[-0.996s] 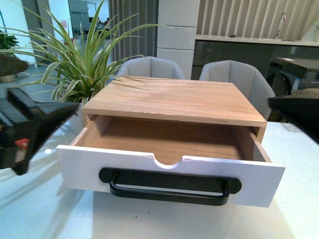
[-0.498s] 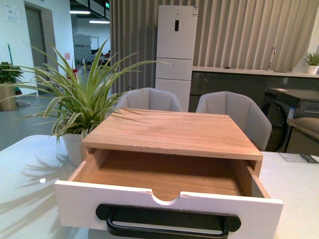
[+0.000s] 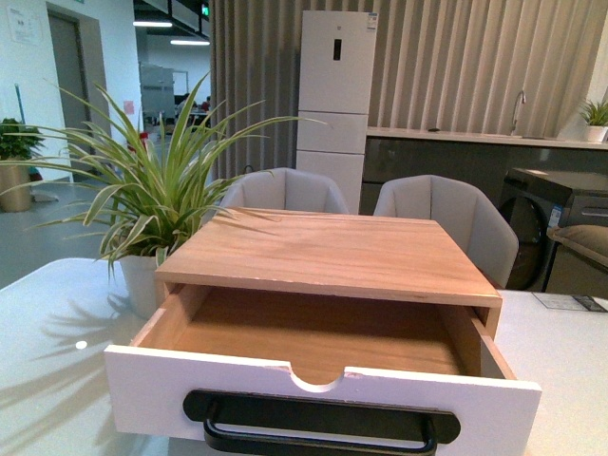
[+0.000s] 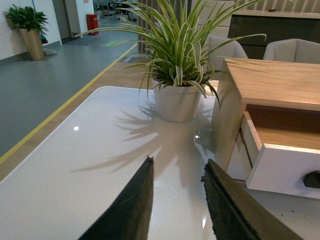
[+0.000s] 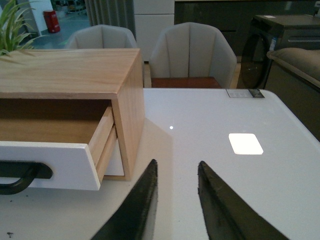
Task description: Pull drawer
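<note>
The drawer [image 3: 142, 394], white-fronted with a half-round notch and a long black bar handle [image 3: 318, 427], stands pulled well out of its light wood cabinet [image 3: 332, 249], showing its wood interior. Neither arm shows in the front view. My left gripper [image 4: 176, 166] is open over the white table, left of the cabinet, with the drawer's front corner [image 4: 282, 167] a short way off. My right gripper [image 5: 176, 167] is open over the table on the cabinet's right side, near the drawer's other corner [image 5: 50, 162]. Nothing is between either pair of fingers.
A potted spider plant [image 3: 142, 204] in a white pot [image 4: 177, 102] stands on the table [image 3: 47, 313] left of the cabinet. Two grey chairs [image 3: 446, 214] sit behind the table. A small card [image 5: 244, 93] lies at the table's far right edge.
Two seconds ago both arms showed at the sides of the front view; they have since dropped out of it and the view tilted up. The drawer stays pulled out.
</note>
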`<state>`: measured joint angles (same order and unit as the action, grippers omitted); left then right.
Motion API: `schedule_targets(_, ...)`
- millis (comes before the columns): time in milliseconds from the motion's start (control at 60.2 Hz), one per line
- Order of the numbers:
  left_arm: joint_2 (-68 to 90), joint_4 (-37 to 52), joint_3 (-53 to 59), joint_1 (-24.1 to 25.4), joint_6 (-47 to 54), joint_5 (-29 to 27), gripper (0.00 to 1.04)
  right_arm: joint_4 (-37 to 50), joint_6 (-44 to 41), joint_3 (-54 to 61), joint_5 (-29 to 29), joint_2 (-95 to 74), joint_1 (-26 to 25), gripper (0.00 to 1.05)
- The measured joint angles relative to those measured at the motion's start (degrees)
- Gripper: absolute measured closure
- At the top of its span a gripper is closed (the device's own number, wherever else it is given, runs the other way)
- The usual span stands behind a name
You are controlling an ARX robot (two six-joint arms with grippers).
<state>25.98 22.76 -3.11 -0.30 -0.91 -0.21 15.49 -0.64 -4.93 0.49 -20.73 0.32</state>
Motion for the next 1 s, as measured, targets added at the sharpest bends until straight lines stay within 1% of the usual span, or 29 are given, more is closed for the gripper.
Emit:
schedule_targets(66, -1.86, -1.4, 0.48, 0.0, 0.15, 0.2, 0.93, -0.68, 0.0, 0.61, -0.48, 1.38, -0.07, 0.96)
schedule_targets(83, -2.12, -1.6, 0.52, 0.02, 0.15, 0.22, 0.95, -0.76, 0.0, 0.7, -0.48, 1.6, -0.09, 0.98)
schedule_targets(116, -2.99, -2.34, 0.63, 0.04, 0.22, 0.2, 1.02, -1.2, -0.13, 1.01, -0.37, 2.29, -0.09, 1.03)
schedule_targets(183, -4.04, -1.2, 2.05, 0.04, 0.33, 0.2, 1.02, -1.86, 0.11, 1.51, -0.37, 3.54, -0.11, 1.03)
schedule_targets(249, -5.2, -2.19, 2.4, 0.04, 0.37, 0.22, 1.02, -2.58, 0.15, 1.97, -0.37, 4.74, -0.11, 1.03)
schedule_targets(531, -13.07, -9.77, 2.4, 0.09, 0.39, 0.22, 1.02, -5.2, 0.22, 3.58, -0.48, 10.58, -0.13, 1.03)
schedule_targets(598, -14.51, -11.32, 2.4, 0.09, 0.42, 0.2, 1.02, -14.49, 0.22, 3.56, -0.35, 17.99, -0.13, 1.03)
schedule_targets(614, -14.91, -11.72, 2.4, 0.09, 0.42, 0.2, 1.02, -14.95, 0.22, 3.56, -0.39, 19.34, -0.13, 1.03)
schedule_targets(664, -15.96, -12.63, 2.4, 0.09, 0.42, 0.22, 1.02, -15.26, 0.22, 3.56, -0.37, 20.22, -0.13, 1.03)
schedule_targets(747, -23.23, -21.75, 2.38, 0.11, 0.46, 0.22, 1.02, -15.41, 0.22, 3.56, -0.37, 20.31, -0.13, 1.03)
schedule_targets(996, -25.62, -22.69, 2.38, 0.11, 0.46, 0.22, 1.02, -15.41, 0.22, 3.56, -0.37, 20.41, -0.13, 1.03)
